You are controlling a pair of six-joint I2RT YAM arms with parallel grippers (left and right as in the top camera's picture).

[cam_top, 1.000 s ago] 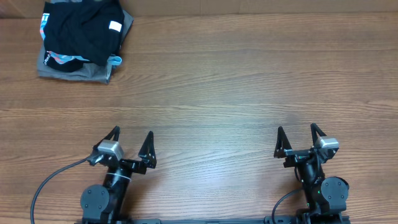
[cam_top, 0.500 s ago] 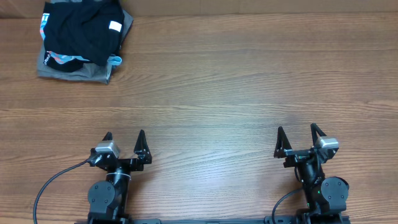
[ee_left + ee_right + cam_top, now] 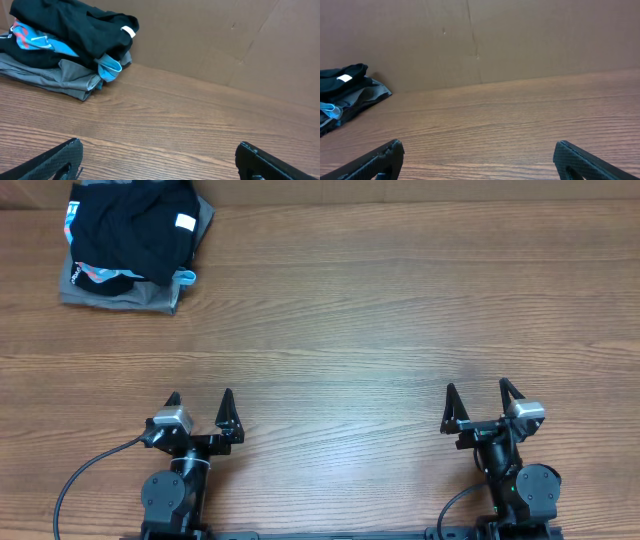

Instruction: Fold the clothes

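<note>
The clothes, a black T-shirt (image 3: 130, 225) with a small white tag (image 3: 184, 222), lie crumpled on top of a pile at the table's far left corner. In the left wrist view the black T-shirt (image 3: 75, 22) fills the upper left, and in the right wrist view it (image 3: 340, 80) is small at the left edge. My left gripper (image 3: 200, 396) is open near the front edge, far from the pile. My right gripper (image 3: 478, 388) is open at the front right. Between the fingers of the left gripper (image 3: 159, 145) and of the right gripper (image 3: 479, 145) only bare wood shows.
Under the black shirt lie a light blue printed shirt (image 3: 107, 67) and a grey folded garment (image 3: 55, 75). A brown cardboard wall (image 3: 225, 40) stands along the table's far edge. The wooden table (image 3: 350, 330) stretches between the pile and both arms.
The left gripper has swung slightly to the left and now holds still. The right arm and the pile have not moved.
</note>
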